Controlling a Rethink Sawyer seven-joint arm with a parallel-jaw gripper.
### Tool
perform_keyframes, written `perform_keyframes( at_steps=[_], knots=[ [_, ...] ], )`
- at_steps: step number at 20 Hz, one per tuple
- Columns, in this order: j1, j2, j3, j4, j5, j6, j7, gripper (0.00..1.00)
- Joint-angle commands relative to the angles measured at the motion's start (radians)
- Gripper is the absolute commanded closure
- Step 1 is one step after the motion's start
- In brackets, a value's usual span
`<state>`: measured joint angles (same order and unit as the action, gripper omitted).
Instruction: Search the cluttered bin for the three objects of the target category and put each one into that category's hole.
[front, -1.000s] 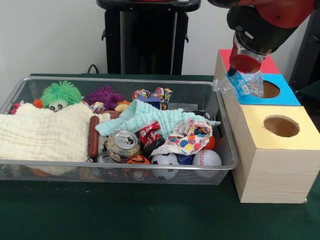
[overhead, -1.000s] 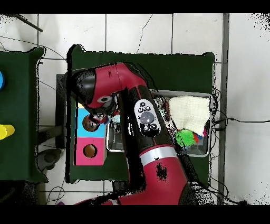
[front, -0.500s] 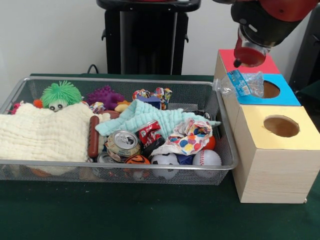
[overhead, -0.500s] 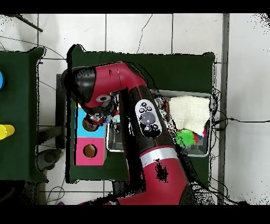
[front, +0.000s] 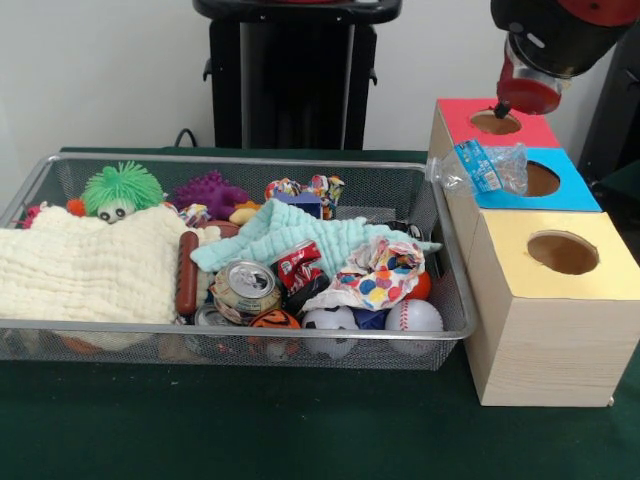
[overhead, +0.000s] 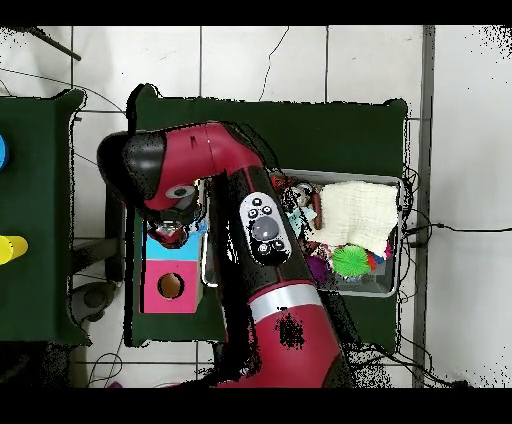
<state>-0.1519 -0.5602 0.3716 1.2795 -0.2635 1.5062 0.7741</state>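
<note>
A crushed clear plastic bottle (front: 485, 167) with a blue label lies on the left part of the blue-topped box (front: 572, 196), beside its hole and overhanging the edge toward the bin. My gripper (front: 522, 97) hangs apart from it, higher up, over the blue-topped box. In the overhead view the gripper (overhead: 172, 228) sits over the blue box, mostly covered by the arm. In the wire bin (front: 250, 328) lie a silver drink can (front: 246, 285) and a crushed red can (front: 298, 264).
The yellow-topped box (front: 562, 252) stands nearest the camera. The bin also holds a cream cloth (front: 85, 265), a teal cloth (front: 300, 235), a green fuzzy toy (front: 121, 187), a hot dog toy (front: 187, 272), a soccer ball (front: 330, 320) and a baseball (front: 413, 317).
The gripper has risen off the bottle and moved right and back, still over the blue box. The bottle has stayed lying on the blue box.
</note>
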Motion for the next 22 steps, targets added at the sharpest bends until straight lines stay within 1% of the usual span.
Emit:
perform_keyframes(
  at_steps=[1, 4, 8, 11, 15, 22],
  knots=[
    [0.036, 0.007, -0.036, 0.066, 0.01, -0.009, 0.26, 1.0],
    [0.049, 0.029, -0.045, 0.024, -0.005, -0.047, 0.255, 1.0],
    [0.062, 0.029, -0.062, -0.018, -0.029, -0.06, 0.246, 1.0],
    [0.075, 0.031, -0.077, -0.045, -0.05, -0.05, 0.236, 1.0],
    [0.1, 0.031, -0.103, -0.083, -0.098, -0.023, 0.222, 1.0],
    [0.123, 0.022, -0.131, -0.106, -0.136, -0.026, 0.207, 1.0]
  ],
)
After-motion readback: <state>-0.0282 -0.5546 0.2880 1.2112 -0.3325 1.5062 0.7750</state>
